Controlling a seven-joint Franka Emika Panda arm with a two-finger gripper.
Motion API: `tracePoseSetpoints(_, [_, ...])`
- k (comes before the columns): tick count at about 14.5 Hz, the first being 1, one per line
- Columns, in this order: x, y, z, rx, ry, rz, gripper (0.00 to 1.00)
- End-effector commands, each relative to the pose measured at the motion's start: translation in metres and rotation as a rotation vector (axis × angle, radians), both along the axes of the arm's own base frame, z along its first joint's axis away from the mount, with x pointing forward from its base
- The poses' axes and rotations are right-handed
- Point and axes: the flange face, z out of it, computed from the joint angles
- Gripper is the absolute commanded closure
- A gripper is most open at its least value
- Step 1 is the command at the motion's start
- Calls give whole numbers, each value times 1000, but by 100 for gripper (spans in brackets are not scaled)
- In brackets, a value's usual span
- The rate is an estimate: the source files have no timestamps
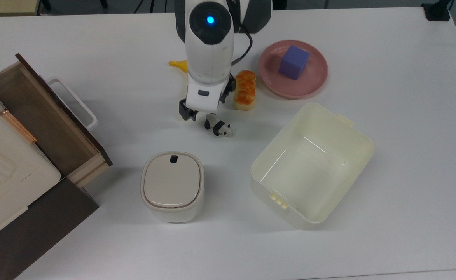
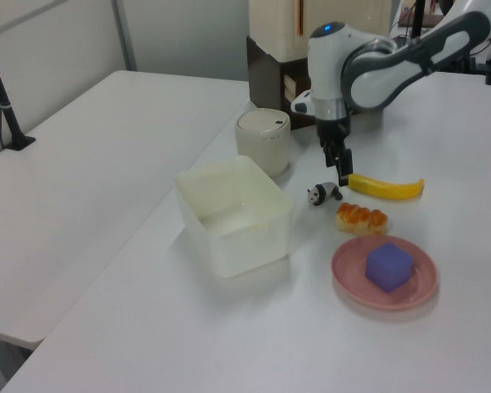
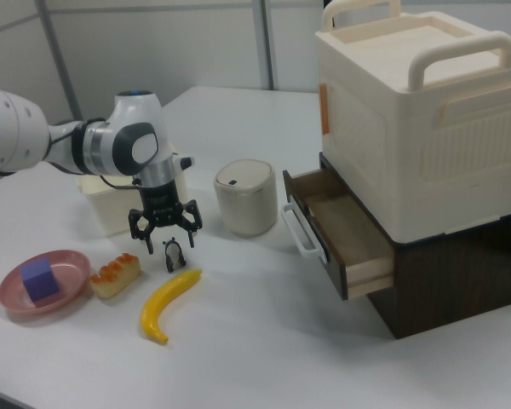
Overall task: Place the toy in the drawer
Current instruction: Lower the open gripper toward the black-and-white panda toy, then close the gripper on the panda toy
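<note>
Near edge of the table (image 1: 406, 186), top view: lidded cream canister (image 1: 172, 186) and open cream bin (image 1: 312, 163), both smooth plastic with rounded corners; bin empty.

Mid-table: the toy (image 1: 217, 126), a small glossy black-and-white panda on four legs, stands free on the bare table, just beside the banana tip, well apart from the drawer.

End effector (image 3: 164, 229) hangs just above and beside the toy; fingers spread wide, holding nothing (right view shows both dark fingers splayed). Judgement: wide opening and vertical pose suit a top-down pinch on a tiny, hard, slippery figure; approach phase, grasp not yet made.

Behind it: banana (image 3: 169, 302), smooth curved yellow, partly under the arm in the top view; glazed orange bread loaf (image 1: 245, 90), ridged; pink plate (image 1: 313, 81) carrying a matte purple cube (image 1: 294, 62).

Table's left edge, top view: the drawer (image 1: 41, 116), light wood sides, brown bottom, dark front, white loop handle, pulled open and empty, so ready to receive. Cream handled box (image 3: 417, 111) sits on the cabinet above.
</note>
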Motion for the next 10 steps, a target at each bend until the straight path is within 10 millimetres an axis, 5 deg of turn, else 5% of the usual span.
tracePoseSetpoints(1, [6,10,-18,-11,-28,41,29])
tracePoseSetpoints(3, [7,13,-30,-24,-17,55,54])
tracePoseSetpoints(5, [8,12,-30,-25,-19,56,69])
tracePoseSetpoints(8, [15,10,-13,-23,-45,48,78])
tracePoseSetpoints(10, [15,5,15,-23,-80,38,78])
